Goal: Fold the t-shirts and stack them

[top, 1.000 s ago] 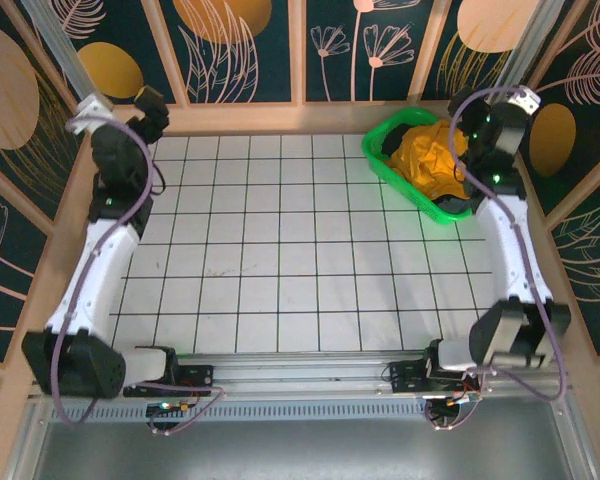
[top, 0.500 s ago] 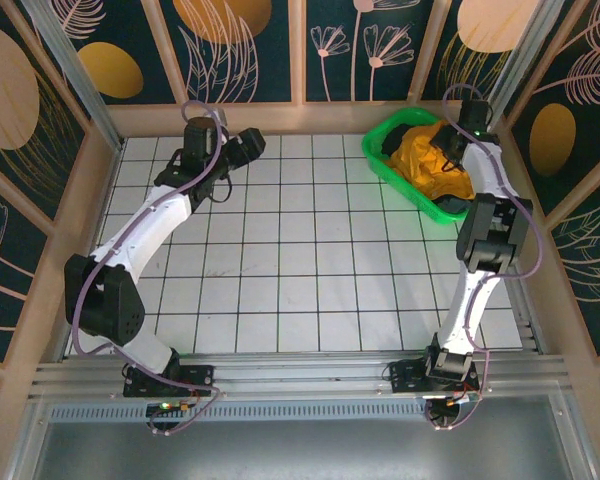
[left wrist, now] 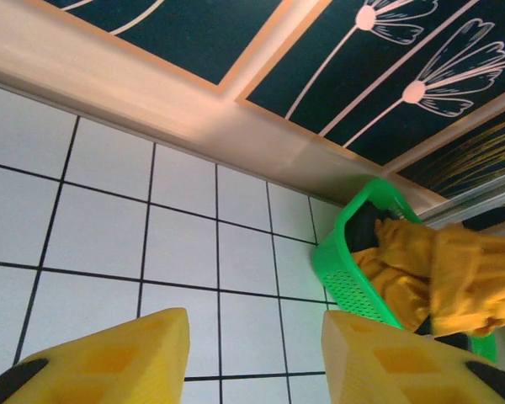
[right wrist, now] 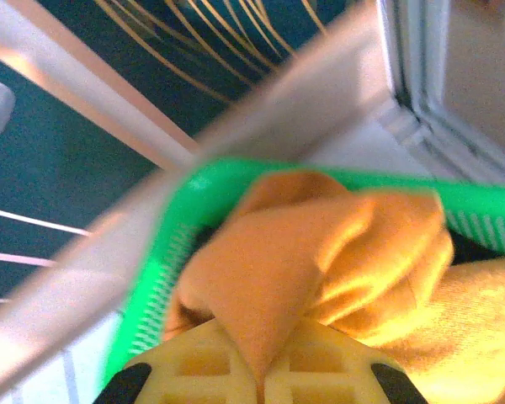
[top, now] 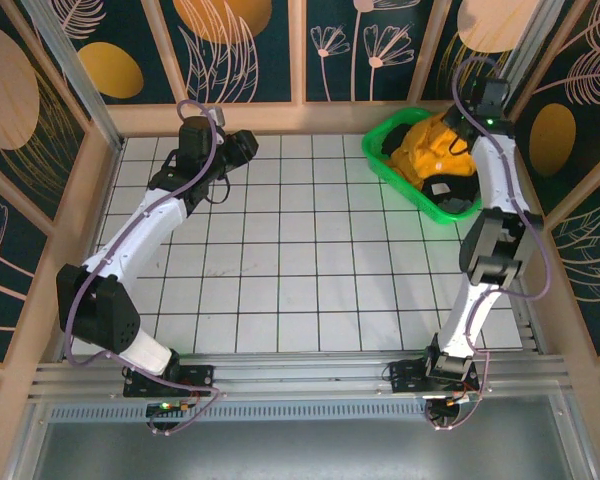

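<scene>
Cloth like this is soft and thin, so I think the t-shirts [top: 420, 150] will feel light and floppy. They will bend, hang down and bunch up when lifted. They will not break, but they could slip out of a weak pinch or drag other cloth along. A good place to hold one looks like an edge or a shoulder, not a fat lump in the middle, so it can open out flat on the table [top: 280, 250]. Right now the t-shirts are piled in a crumpled heap inside the green basket [top: 395, 185], which sits at the far right corner of the table. They are plain bright orange-yellow, with puffy folds and deep wrinkles. A dark thing [top: 446, 188] lies in the basket too, but I cannot tell what it is. The basket looks like hard plastic with rows of little holes in its wall. The table top is white and smooth, with thin black lines making squares. The right gripper [right wrist: 261, 370] is over the basket, and its chunky yellow fingers [right wrist: 194, 362] are squeezed together on a fold of the orange cloth caught between them. The left gripper [left wrist: 252, 362] is over the far left part of the table, well apart from the basket. Its two fingers stand apart with nothing between them, just bare tiles below.
</scene>
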Available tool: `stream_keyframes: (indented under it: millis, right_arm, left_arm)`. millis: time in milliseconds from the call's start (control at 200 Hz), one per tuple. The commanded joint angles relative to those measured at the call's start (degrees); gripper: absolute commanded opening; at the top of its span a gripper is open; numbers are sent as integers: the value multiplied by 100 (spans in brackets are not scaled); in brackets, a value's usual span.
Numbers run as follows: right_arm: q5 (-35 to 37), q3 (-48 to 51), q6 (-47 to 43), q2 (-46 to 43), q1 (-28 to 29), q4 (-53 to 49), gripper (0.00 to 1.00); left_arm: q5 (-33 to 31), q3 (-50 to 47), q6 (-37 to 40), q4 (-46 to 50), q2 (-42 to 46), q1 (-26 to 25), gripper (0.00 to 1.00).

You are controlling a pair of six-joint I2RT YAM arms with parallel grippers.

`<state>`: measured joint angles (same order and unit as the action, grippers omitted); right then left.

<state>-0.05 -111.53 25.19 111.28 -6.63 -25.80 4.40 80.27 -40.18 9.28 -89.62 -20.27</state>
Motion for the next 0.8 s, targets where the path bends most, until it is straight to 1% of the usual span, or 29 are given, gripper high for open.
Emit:
stream_keyframes:
  millis: [0, 125, 200, 270, 350, 435, 520, 596, 646, 651, 666, 711, 741, 766, 796]
  right_arm:
    - [-40, -522, -70, -757, 101, 725, 0]
    - [-346, -1383, 38, -819, 267, 769, 0]
    - [-336, -1846, 38, -873, 490, 805, 0]
    - [-204, -2158, 28, -958, 777, 837, 0]
    - [209, -2219, -133, -1165, 1342, 911, 0]
    - [844, -1892, -307, -1430, 2134, 1051, 0]
    - [1321, -1208, -363, -1627, 3002, 1166, 0]
    - [1429, -355, -304, -1705, 3724, 1263, 0]
    - [1267, 270, -234, -1678, 4210, 1383, 0]
    - [1229, 328, -239, -1670, 4256, 1402, 1]
    - [1098, 498, -256, -1638, 4390, 1449, 7]
    - [715, 831, -393, -1459, 4785, 1448, 28]
    - [582, 922, -501, -1289, 5049, 1375, 40]
    - [473, 956, -629, -1143, 5236, 1291, 48]
    - [380, 935, -767, -975, 5407, 1176, 55]
  left_arm:
    - [-282, 188, 27, 247, 81, -3, 46]
    - [-472, 257, -12, 315, 50, -3, 46]
    - [-652, 306, -23, 410, 63, -3, 46]
    - [-884, 344, -20, 535, 99, -3, 46]
    - [-1153, 375, -10, 674, 178, -3, 46]
    - [-1400, 364, -7, 787, 305, -3, 48]
    - [-1645, 349, -25, 923, 425, -3, 52]
    - [-1906, 348, -66, 1116, 514, -4, 56]
    - [-2086, 353, -95, 1252, 574, -3, 61]
    - [-2103, 355, -95, 1269, 580, -3, 61]
    - [-2159, 355, -95, 1318, 598, -3, 63]
    - [-2311, 358, -122, 1463, 657, -3, 68]
    - [-2409, 358, -130, 1561, 697, -4, 69]
    - [-2482, 350, -132, 1634, 736, -3, 70]
    - [-2541, 340, -139, 1736, 780, -3, 70]
